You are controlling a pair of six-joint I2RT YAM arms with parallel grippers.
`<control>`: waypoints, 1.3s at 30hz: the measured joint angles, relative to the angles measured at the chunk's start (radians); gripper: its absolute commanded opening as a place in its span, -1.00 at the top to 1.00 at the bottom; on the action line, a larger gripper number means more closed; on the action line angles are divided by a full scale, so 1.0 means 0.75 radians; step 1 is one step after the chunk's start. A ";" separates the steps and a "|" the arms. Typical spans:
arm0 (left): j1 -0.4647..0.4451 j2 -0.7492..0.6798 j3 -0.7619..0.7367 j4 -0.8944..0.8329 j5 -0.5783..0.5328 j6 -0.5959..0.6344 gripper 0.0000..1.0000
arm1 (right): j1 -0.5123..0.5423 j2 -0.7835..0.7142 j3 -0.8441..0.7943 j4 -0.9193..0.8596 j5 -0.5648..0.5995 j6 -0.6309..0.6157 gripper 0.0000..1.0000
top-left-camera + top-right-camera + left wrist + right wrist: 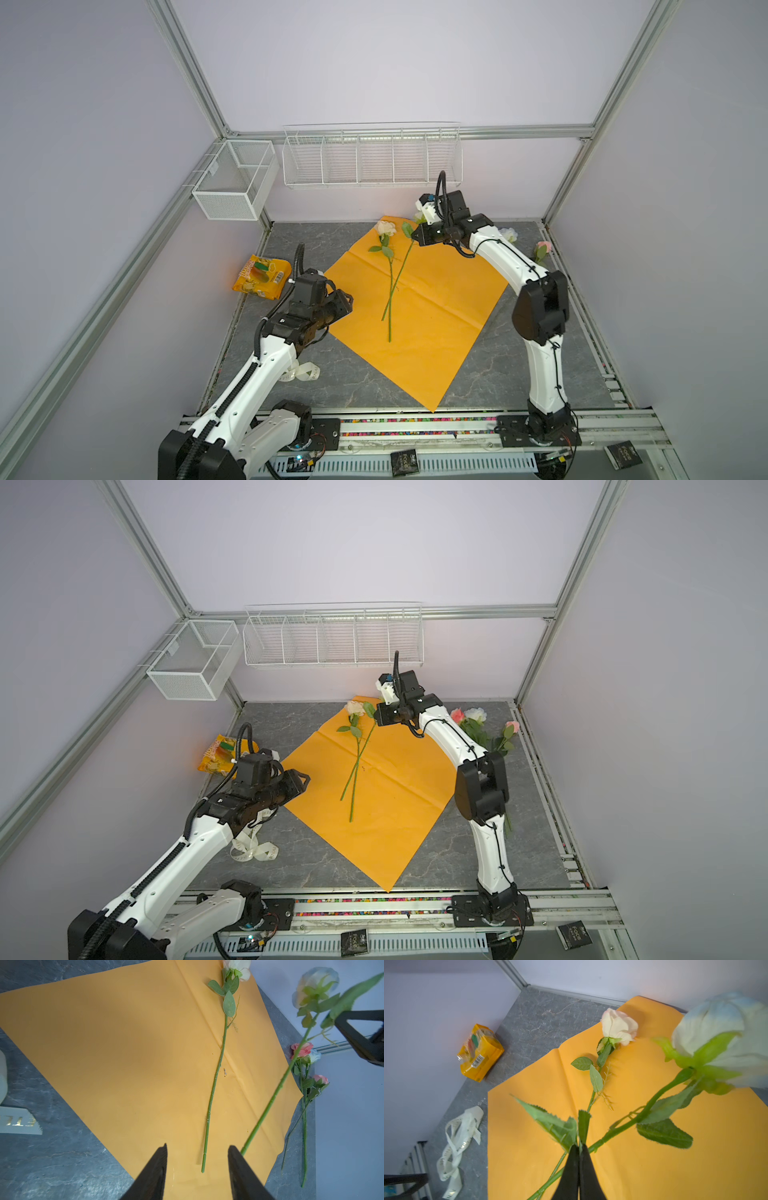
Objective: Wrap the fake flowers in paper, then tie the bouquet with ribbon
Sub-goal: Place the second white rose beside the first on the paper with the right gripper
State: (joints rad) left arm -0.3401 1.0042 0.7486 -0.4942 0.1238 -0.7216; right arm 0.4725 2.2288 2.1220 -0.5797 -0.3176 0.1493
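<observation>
Right wrist view: right fingers are clenching a leaf of the white rose, just beside its stem and not on it.
White rose: head is hanging raised over the far corner of the orange paper. The stem is slanting down toward the near side, and I cannot tell whether its low end is touching the paper.
Cream rose: lying flat on the paper, head far, stem end near.
Long axes: in both top views the two stems are crossing low down in a narrow X rather than running side by side.
Left fingers: standing apart with nothing between them, hovering at the paper's left edge. In the left wrist view both stem ends are pointing toward them.
Nearer arm: left for the stem ends, right for the heads.
Bouquet of fake flowers: lying ungathered, with the spare roses resting on the worktop beyond the right arm.
Ribbon: lying beneath the left arm, untouched.
Coming move, my guess: it is hinging on swinging the held stem parallel to the lying one.
</observation>
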 measured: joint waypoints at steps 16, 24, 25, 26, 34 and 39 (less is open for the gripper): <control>0.004 0.036 -0.033 0.005 0.027 -0.003 0.03 | 0.041 0.296 0.271 -0.160 0.039 -0.284 0.87; 0.004 0.038 -0.039 0.033 0.051 -0.006 0.03 | 0.047 0.373 0.192 -0.088 0.012 -0.048 0.80; 0.004 0.038 -0.039 0.034 0.052 -0.006 0.03 | 0.047 0.373 0.192 -0.076 0.008 -0.018 0.63; 0.004 0.038 -0.039 0.034 0.055 -0.006 0.03 | 0.047 0.373 0.192 -0.057 -0.003 0.013 0.37; 0.006 0.038 -0.063 0.047 0.086 -0.006 0.02 | 0.048 0.313 0.104 -0.120 0.038 0.010 -0.11; 0.006 0.053 -0.084 0.059 0.113 -0.010 0.02 | 0.049 0.171 -0.131 -0.141 0.098 -0.048 -0.12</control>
State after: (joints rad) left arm -0.3355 1.0439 0.6853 -0.4500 0.2085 -0.7292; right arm 0.5091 2.3569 2.0235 -0.6857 -0.2443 0.1135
